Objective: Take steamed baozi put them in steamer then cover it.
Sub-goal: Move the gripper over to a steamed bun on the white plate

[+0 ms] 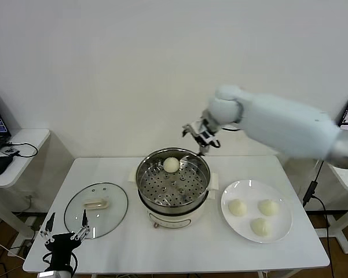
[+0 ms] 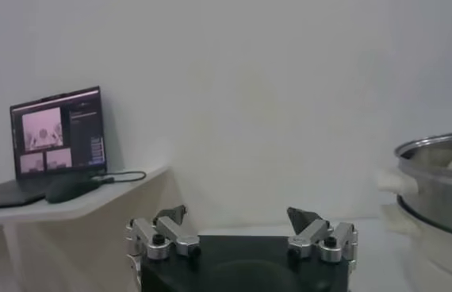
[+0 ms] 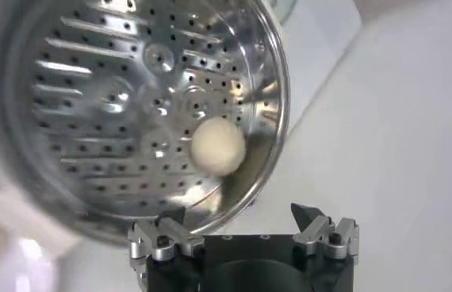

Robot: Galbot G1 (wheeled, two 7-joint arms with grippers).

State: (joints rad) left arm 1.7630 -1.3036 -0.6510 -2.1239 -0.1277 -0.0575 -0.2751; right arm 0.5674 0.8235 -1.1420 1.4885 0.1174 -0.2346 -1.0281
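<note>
I have the right gripper [image 1: 198,137] up above the far rim of the steamer [image 1: 146,184], fingers spread wide and holding nothing. One bun [image 1: 171,165] lies on the perforated floor at the far side of the basket, apart from the gripper. The other three buns [image 1: 238,207] sit on the white plate [image 1: 281,200] to the right of the steamer on the desk [image 1: 179,249]. The glass lid [image 1: 96,209] lies flat on the desk to the left, handle up, so the steamer is uncovered.

My left gripper [image 1: 64,226] is held up above the near left edge of the desk, just beside the lid, fingers spread and empty.

The right wrist camera looks straight down into the basket and shows that bun [image 3: 218,146] near the wall with both fingertips [image 3: 306,214] clear of it. The left wrist camera gives what the head view lacks: the steamer's side profile [image 2: 440,186] and a fuller look at the laptop [image 2: 56,132] on a side table.
</note>
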